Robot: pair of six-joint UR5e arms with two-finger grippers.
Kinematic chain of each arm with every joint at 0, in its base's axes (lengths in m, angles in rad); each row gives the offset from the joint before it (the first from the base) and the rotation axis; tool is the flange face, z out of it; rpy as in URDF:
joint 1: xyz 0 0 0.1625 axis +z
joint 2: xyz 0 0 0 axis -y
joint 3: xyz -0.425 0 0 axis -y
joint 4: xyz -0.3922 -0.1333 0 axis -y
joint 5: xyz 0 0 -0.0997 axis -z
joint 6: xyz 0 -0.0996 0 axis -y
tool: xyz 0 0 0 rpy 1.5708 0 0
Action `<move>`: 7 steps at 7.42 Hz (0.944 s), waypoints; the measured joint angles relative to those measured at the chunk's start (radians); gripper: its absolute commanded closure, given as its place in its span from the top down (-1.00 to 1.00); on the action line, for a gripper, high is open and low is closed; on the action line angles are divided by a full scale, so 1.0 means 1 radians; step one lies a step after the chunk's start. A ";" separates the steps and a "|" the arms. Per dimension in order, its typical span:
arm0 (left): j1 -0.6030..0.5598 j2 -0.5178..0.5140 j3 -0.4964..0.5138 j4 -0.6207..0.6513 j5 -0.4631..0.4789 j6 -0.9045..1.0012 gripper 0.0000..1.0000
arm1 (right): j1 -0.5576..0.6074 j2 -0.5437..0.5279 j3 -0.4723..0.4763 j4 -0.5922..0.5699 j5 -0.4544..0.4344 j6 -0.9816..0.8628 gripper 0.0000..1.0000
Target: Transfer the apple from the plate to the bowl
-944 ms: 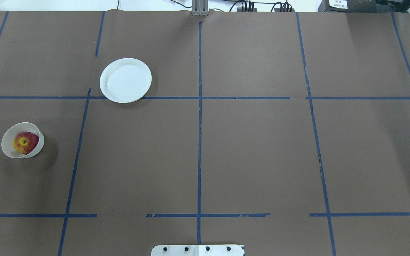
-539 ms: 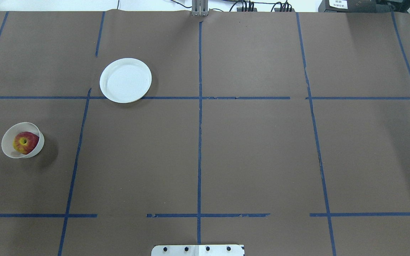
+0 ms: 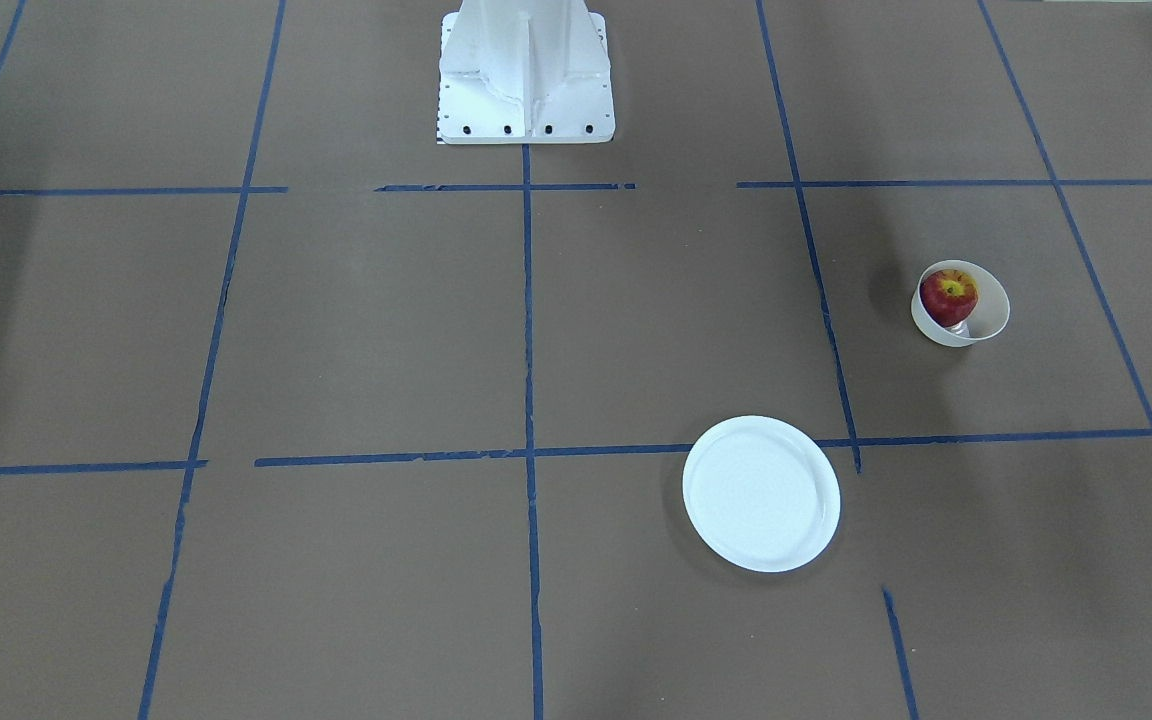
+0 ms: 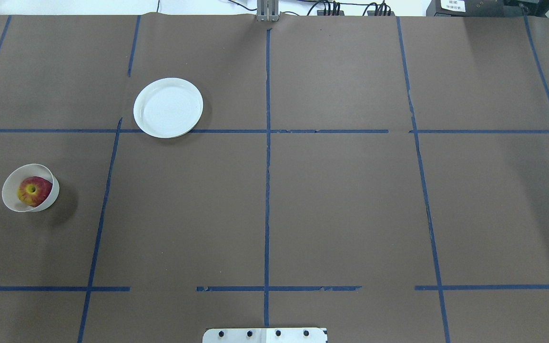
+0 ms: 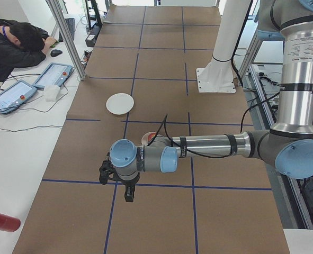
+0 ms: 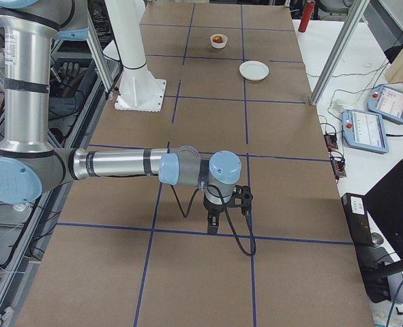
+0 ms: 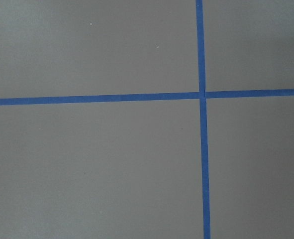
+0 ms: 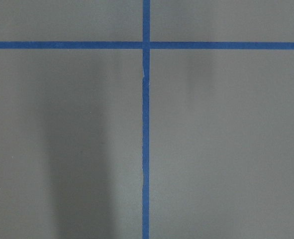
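1. The table [image 4: 350,190] is covered in brown paper and marked off into a grid with blue tape.
2. In the exterior left view, the left arm [image 5: 209,145] reaches out level over the table. Its gripper [image 5: 128,196] points down above a tape line. We see it in this side view only, so we cannot tell how far its fingers are spread, and we make out nothing held in them.
3. In the exterior right view, the right arm [image 6: 119,163] is stretched out in the same way. Its gripper [image 6: 212,226] also points down over a tape line, and again we cannot tell whether it is spread or closed.
4. The white robot pedestal [image 3: 526,70] stands at the table's edge.
5. The white plate [image 4: 168,107] lies bare on the robot's left half, touching a tape line.
6. The off-white bowl [image 4: 11,200] sits well apart from the plate, nearer the table's left end.
7. The red apple [image 4: 34,191] rests inside the bowl, with its yellow stem patch facing up.
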 measured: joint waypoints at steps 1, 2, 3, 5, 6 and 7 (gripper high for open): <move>0.000 -0.001 -0.005 -0.007 0.000 -0.030 1.00 | 0.000 0.000 0.000 0.000 0.000 0.000 1.00; 0.000 -0.001 -0.011 -0.022 0.002 -0.045 1.00 | 0.000 0.000 0.000 0.000 0.000 -0.001 1.00; 0.000 0.000 -0.014 -0.043 0.006 -0.050 1.00 | 0.000 0.000 0.000 -0.001 0.000 0.000 1.00; 0.002 0.000 -0.013 -0.072 0.032 -0.051 1.00 | 0.000 0.000 0.000 -0.001 0.000 0.000 1.00; 0.003 -0.001 -0.012 -0.076 0.039 -0.052 1.00 | 0.000 0.000 0.000 0.000 0.000 0.000 1.00; 0.003 -0.001 -0.009 -0.078 0.042 -0.053 1.00 | 0.000 0.000 0.000 0.000 0.000 0.001 1.00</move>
